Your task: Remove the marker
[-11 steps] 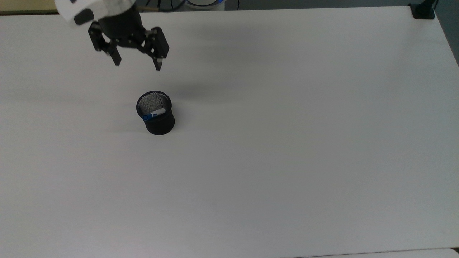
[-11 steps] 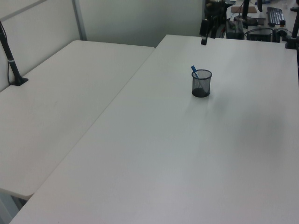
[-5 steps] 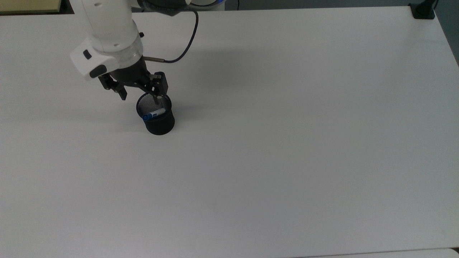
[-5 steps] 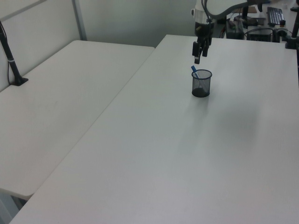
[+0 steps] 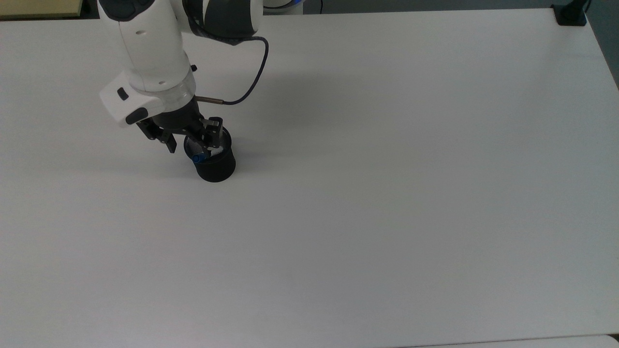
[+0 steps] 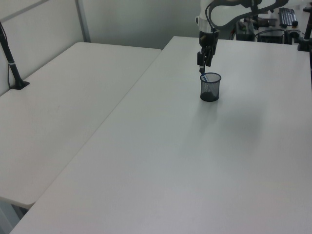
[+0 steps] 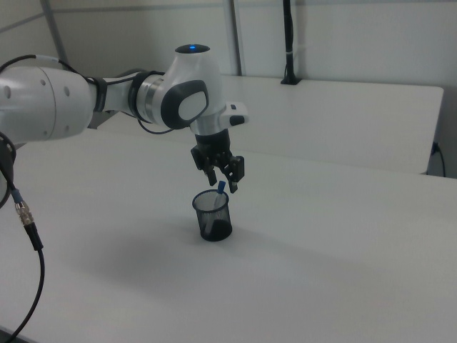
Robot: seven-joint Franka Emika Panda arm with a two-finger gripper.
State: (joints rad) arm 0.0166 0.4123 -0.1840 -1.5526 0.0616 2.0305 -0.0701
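While leaning, the marker point(image 7: 221, 189) stands inside the mesh cup point(image 7: 212, 216).

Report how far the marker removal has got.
Done: the gripper is over the black mesh cup, fingers open astride the blue cap of the white-barrelled marker. In hand: nothing; the marker stands in the cup, ungrasped. Left: close on the marker, lift it out, set it on the white table.
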